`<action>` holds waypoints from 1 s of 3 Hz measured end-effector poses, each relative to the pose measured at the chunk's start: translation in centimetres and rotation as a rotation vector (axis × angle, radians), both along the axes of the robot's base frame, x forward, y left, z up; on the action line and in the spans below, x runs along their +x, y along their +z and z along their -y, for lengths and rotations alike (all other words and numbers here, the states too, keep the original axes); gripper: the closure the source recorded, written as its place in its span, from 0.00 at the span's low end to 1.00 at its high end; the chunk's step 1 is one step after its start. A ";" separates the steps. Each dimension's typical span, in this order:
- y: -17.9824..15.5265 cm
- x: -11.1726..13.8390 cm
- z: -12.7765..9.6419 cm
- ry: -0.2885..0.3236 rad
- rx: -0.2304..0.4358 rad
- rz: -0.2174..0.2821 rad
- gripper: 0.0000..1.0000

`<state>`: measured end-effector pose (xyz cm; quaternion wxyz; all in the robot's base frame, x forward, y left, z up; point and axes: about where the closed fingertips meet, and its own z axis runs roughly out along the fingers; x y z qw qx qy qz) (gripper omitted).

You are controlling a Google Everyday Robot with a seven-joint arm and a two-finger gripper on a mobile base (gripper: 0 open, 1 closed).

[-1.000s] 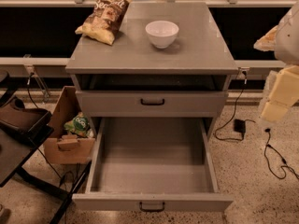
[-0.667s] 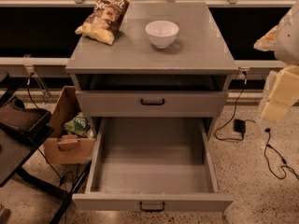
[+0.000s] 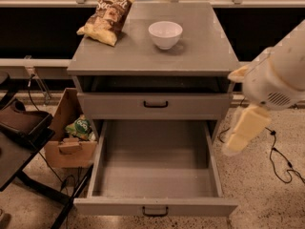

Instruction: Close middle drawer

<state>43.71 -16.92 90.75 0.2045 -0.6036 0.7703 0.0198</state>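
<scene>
The middle drawer [image 3: 155,166] of the grey cabinet [image 3: 200,51] is pulled far out toward me. Its plain grey inside is empty, and its front with a small black bar handle [image 3: 155,212] is at the bottom of the view. The smaller drawer [image 3: 190,106] above it is nearly shut, with a dark gap over it. My cream gripper [image 3: 237,140] hangs pointing down just outside the open drawer's right side wall, a little above it and not touching it.
A chip bag [image 3: 107,18] and a white bowl [image 3: 165,34] sit on the cabinet top. A cardboard box [image 3: 66,149] with a green packet stands on the floor at the left, beside a black stand [image 3: 21,128]. Cables [image 3: 281,161] lie on the floor at the right.
My arm has moved left and down, bringing the gripper from the right edge of the view to beside the open drawer's right wall. The drawers have not moved.
</scene>
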 end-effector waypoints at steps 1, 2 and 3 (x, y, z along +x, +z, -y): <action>-8.3 -0.6 -3.9 -0.002 0.113 -0.037 0.00; -14.2 -1.4 -6.2 -0.028 0.188 -0.062 0.00; -19.6 -5.1 -7.7 -0.102 0.270 -0.114 0.00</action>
